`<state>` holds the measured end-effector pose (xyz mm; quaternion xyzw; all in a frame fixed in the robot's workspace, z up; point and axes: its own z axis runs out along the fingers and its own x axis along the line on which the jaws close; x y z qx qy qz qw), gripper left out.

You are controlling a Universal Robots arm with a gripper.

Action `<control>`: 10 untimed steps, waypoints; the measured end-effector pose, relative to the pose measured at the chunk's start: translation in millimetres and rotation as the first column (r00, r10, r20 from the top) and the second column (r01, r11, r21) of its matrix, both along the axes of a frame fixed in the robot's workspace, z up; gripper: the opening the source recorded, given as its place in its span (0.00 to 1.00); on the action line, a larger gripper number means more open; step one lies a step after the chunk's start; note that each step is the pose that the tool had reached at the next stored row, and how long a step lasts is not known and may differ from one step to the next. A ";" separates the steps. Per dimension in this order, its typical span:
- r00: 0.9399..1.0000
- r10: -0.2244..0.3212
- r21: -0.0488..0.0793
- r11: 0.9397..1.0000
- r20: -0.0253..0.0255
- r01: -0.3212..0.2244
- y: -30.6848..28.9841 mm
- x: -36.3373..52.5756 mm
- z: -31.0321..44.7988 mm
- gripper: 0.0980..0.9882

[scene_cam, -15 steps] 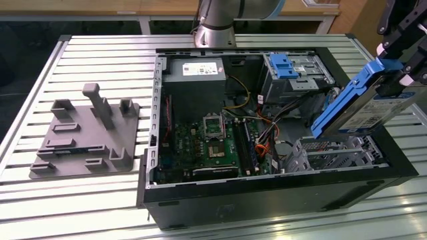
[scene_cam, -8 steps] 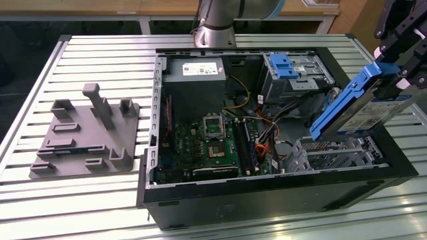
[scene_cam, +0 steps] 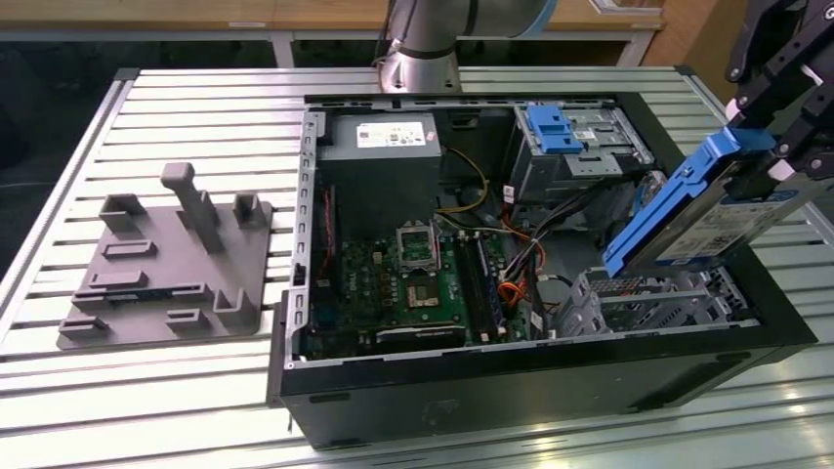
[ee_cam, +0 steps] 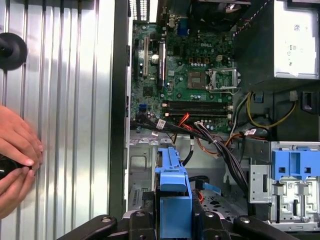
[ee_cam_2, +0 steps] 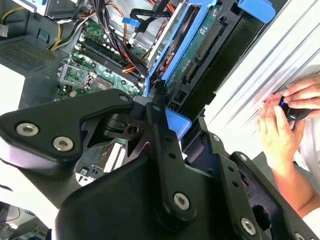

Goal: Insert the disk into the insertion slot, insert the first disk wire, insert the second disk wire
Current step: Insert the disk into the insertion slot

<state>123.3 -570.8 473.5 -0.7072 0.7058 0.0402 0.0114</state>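
My gripper (scene_cam: 771, 161) is shut on the disk (scene_cam: 690, 210), a silver drive with a white label clipped in a bright blue frame. The disk hangs steeply tilted, with its lower end just above the insertion slot (scene_cam: 651, 298), the low silver perforated cage in the open computer case at the exterior view's right. In the first wrist view the blue frame (ee_cam: 172, 192) runs out from between the black gripper links, over the silver cage floor (ee_cam: 140, 172). The second wrist view shows the disk's underside and connector edge (ee_cam_2: 197, 47) past the gripper's links (ee_cam_2: 160, 125).
A taller grey cage with a blue latch (scene_cam: 573, 132) stands at the case's back, beside the power supply (scene_cam: 378, 137). Motherboard (scene_cam: 404, 283) and loose cables (scene_cam: 521, 264) lie next to the slot. A person's hands (ee_cam: 15, 155) rest on the slatted table. A grey fixture plate (scene_cam: 170, 264) lies at the exterior view's left.
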 end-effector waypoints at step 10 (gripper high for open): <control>1.000 0.010 0.000 1.000 0.000 -0.010 0.0 0.0 -4.7 0.30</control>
